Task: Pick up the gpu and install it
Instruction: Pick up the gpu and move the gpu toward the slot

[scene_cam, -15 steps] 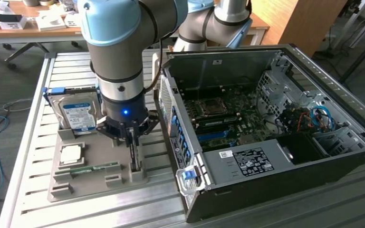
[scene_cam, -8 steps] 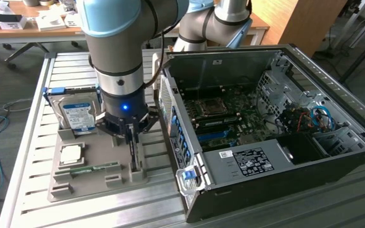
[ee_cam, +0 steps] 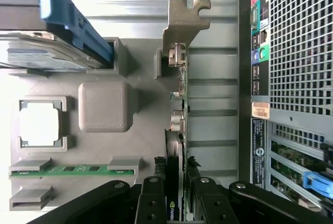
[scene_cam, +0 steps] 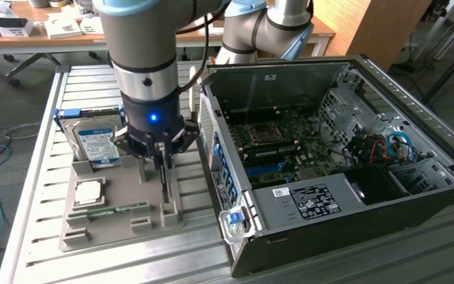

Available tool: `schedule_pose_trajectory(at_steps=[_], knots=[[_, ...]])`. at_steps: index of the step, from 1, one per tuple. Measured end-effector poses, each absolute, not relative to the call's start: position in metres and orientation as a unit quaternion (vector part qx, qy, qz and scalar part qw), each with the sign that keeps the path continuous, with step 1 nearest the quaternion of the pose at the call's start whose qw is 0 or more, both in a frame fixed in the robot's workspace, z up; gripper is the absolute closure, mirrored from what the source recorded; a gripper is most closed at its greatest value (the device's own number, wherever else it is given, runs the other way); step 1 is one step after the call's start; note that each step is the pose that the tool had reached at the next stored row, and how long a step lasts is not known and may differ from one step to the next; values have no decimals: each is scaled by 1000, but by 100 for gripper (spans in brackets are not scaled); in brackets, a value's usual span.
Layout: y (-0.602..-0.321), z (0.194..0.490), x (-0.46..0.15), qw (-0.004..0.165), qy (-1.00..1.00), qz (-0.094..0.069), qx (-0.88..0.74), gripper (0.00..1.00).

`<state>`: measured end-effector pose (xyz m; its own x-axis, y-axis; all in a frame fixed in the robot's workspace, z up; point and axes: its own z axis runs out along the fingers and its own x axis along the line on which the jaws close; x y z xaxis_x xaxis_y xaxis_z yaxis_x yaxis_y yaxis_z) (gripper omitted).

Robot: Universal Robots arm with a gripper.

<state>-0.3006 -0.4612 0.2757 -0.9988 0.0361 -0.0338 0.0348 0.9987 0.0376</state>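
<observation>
1. The gripper is clamped across the gpu, which stands on edge in its slot along the grey tray's edge nearest the computer case.
2. Risk: a tilted lift could jam the bracket and drag the tray.
3. The tray also holds a hard drive, a processor and a memory stick.
</observation>
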Motion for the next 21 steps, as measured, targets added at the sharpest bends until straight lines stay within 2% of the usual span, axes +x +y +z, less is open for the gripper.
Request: schedule_pose_trajectory(at_steps=[21], knots=[[-461,366,-301,17,1000,19,18,74]])
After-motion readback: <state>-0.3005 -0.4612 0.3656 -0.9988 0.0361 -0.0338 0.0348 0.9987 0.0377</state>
